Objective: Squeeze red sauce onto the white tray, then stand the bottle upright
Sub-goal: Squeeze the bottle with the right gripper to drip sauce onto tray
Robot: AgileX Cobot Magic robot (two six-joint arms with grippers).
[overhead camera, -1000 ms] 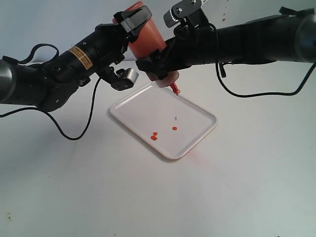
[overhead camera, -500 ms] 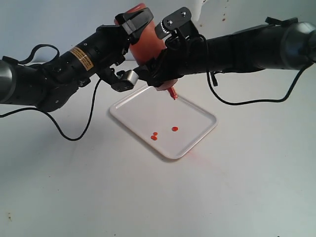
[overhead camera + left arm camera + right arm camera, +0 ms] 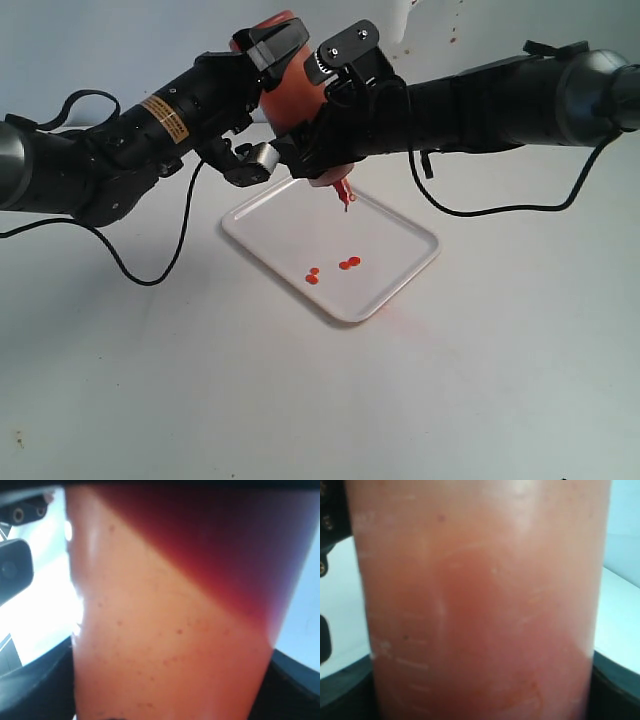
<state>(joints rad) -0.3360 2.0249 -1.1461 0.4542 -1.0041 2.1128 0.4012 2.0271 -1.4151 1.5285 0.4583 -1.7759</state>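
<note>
Squeezing step: left tool and right tool both clamp the nozzle-down bottle above the tray, where sauce blobs lie; next move, likely: ease pressure, then squeeze out more sauce.

The bottle is translucent red-orange, salmon with tiny dark specks up close; its nozzle is stained red. The tray is plain white, dotted with glossy red sauce. The left arm and right arm are black; the left bears a yellow label with dark print. The table is off-white.
</note>
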